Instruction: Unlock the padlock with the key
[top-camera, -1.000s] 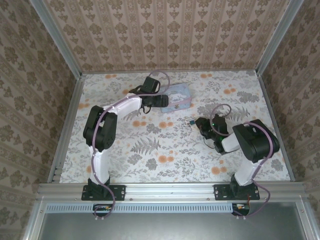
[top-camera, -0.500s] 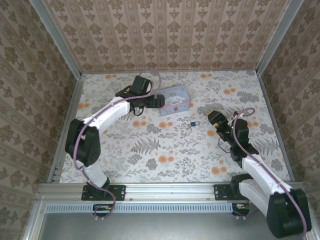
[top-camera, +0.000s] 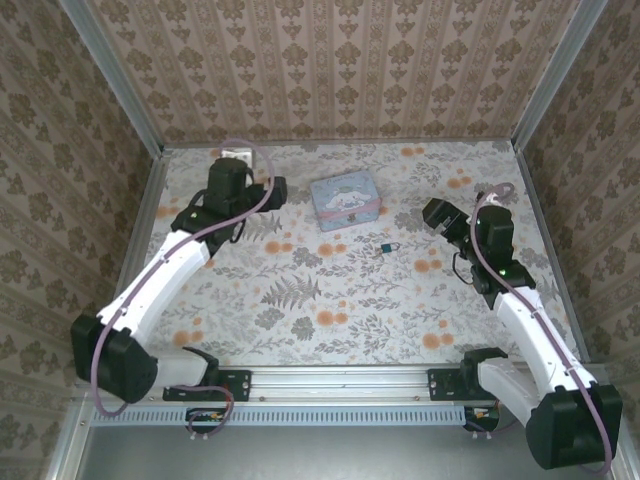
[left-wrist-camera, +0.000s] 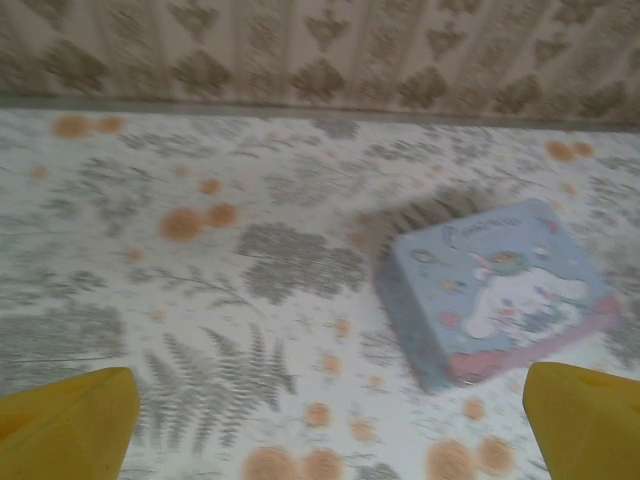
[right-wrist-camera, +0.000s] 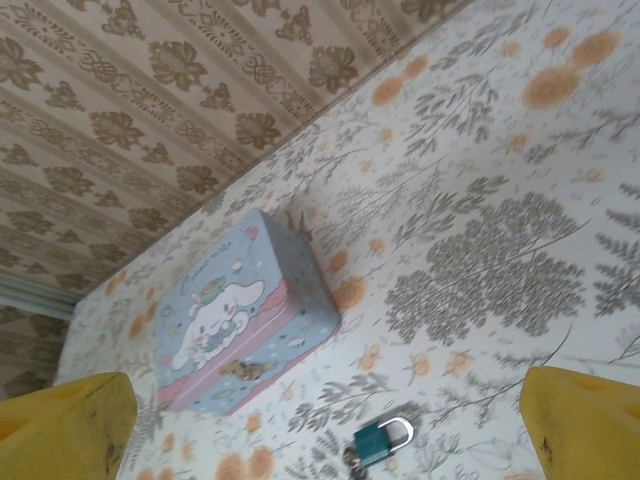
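Padlock (top-camera: 386, 247), tiny and dark teal, lies flat on the flowered mat (top-camera: 330, 300) near the middle of the table, in no grip. From the pale blue cartoon tin (top-camera: 345, 198) it sits at about five o'clock, close by but not touching. In your right wrist view it lies at the bottom edge of the frame, its silver shackle (right-wrist-camera: 400, 432) pointing toward three o'clock. Your right gripper (top-camera: 433, 212) hovers near the padlock at about two o'clock from it, its yellow fingertips (right-wrist-camera: 65, 420) spread wide with nothing between them. Judging by that aim, this arm is placed to watch or reach for the lock. Your left gripper (top-camera: 272, 190) hangs at nine o'clock from the tin, well apart from the padlock. Its fingertips (left-wrist-camera: 65, 425) are likewise wide apart and empty, and its camera looks across at the tin, so it seems parked clear of the work. You get no firm sighting of the key. A small dark smudge (right-wrist-camera: 352, 457) touches the padlock's body at about eight o'clock in the right wrist view, right on the frame edge. It could be the key, but it is cut off and too small to name. Whether the shackle is latched or sprung cannot be told either. Both wrist views are soft, and from above the lock is a mere speck.
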